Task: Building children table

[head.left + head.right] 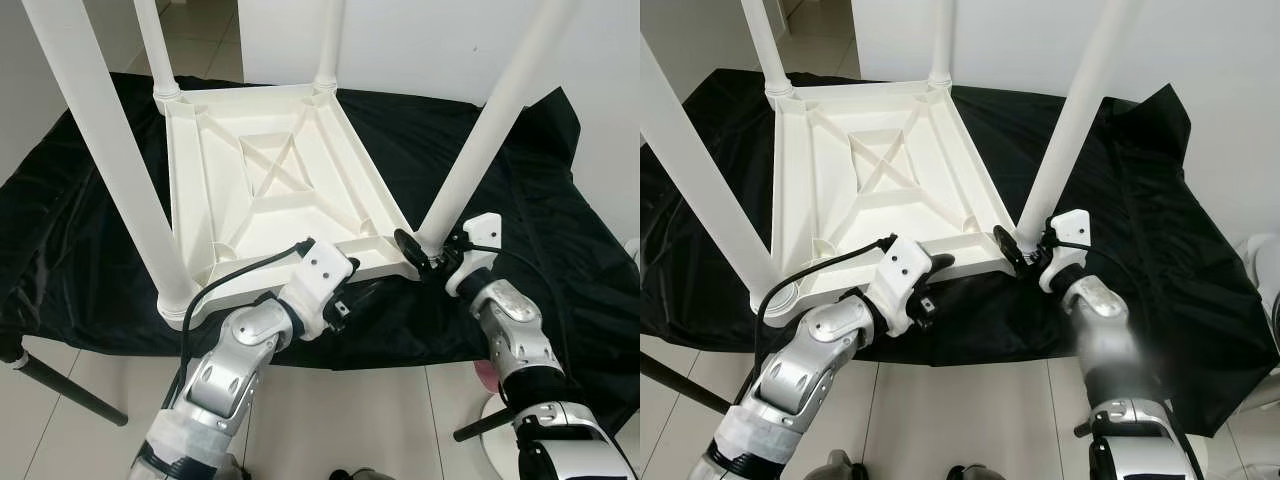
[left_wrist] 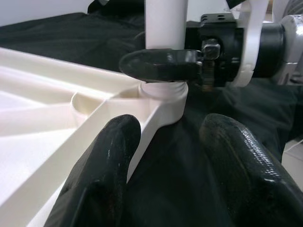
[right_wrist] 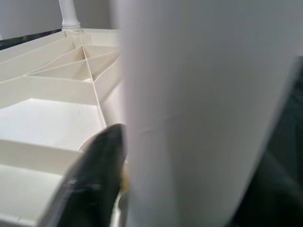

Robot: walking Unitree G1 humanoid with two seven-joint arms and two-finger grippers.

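Right gripper [image 1: 418, 250] is clamped around the base of the near-right table leg [image 1: 478, 140]. Left gripper [image 2: 170, 156] is spread open at the near rim of the upturned white tabletop [image 1: 290, 180], gripping nothing. Tabletop is laid on black cloth [image 1: 560, 200]. No writing is legible.

**Black cloth, tiled floor, white wall**

A black cloth [image 1: 520, 230] is spread over a low surface and covers it edge to edge. It is glossy and creased, with folds bunched at the far right corner, and its near edge hangs down toward the floor [image 1: 370, 410]. The floor is pale tile with thin grout lines. A dark rod [image 1: 70, 390] slants out from under the cloth at the near left, over the tiles. Behind the cloth stands a white wall [image 1: 420, 40], and to its left an opening shows more tile beyond. At the near right, a small pink thing [image 1: 484, 375] lies on the floor, too hidden to identify.
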